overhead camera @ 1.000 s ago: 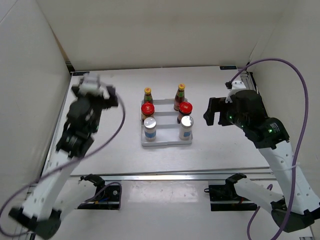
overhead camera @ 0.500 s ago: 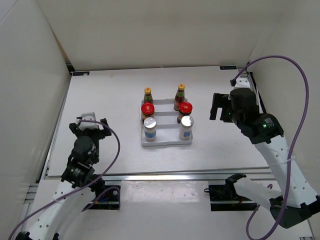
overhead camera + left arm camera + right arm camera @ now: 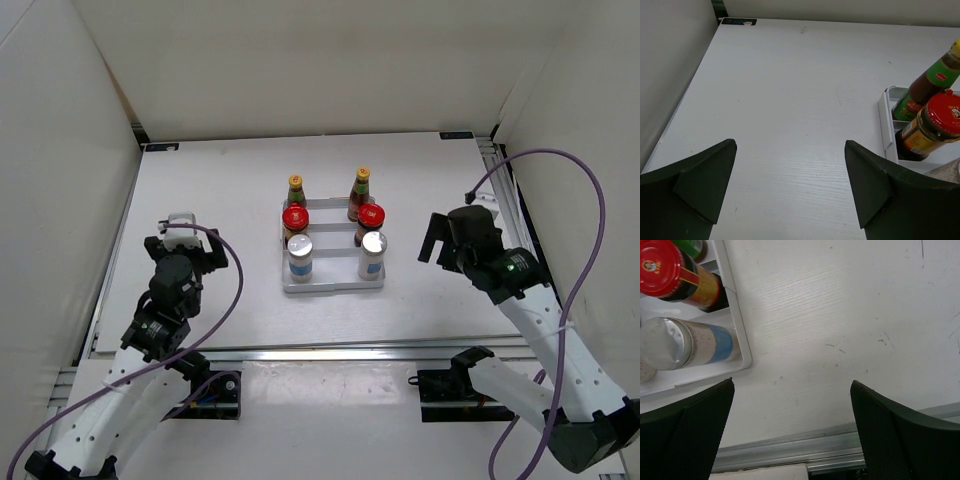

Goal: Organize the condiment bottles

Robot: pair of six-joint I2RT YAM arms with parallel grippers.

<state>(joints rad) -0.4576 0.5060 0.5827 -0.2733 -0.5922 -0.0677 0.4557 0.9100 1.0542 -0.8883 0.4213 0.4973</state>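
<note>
Six condiment bottles stand in the white ridged tray (image 3: 333, 285) at mid-table. Two slim yellow-capped sauce bottles (image 3: 296, 189) (image 3: 360, 187) are at the back, two red-lidded jars (image 3: 295, 218) (image 3: 371, 218) in the middle, two silver-capped shakers (image 3: 300, 250) (image 3: 373, 247) in front. My left gripper (image 3: 184, 243) is open and empty, left of the tray. My right gripper (image 3: 437, 238) is open and empty, right of the tray. The left wrist view shows a sauce bottle (image 3: 932, 80) and a jar (image 3: 934, 125). The right wrist view shows a jar (image 3: 675, 275) and a shaker (image 3: 685, 345).
White walls close the table on the left, back and right. A metal rail (image 3: 320, 350) runs along the near edge; it also shows in the right wrist view (image 3: 805, 450). Bare white tabletop (image 3: 220, 190) lies on both sides of the tray.
My left arm has swung down and back toward the near left. My right arm has drawn back and lower toward the near right. The bottles have not moved.
</note>
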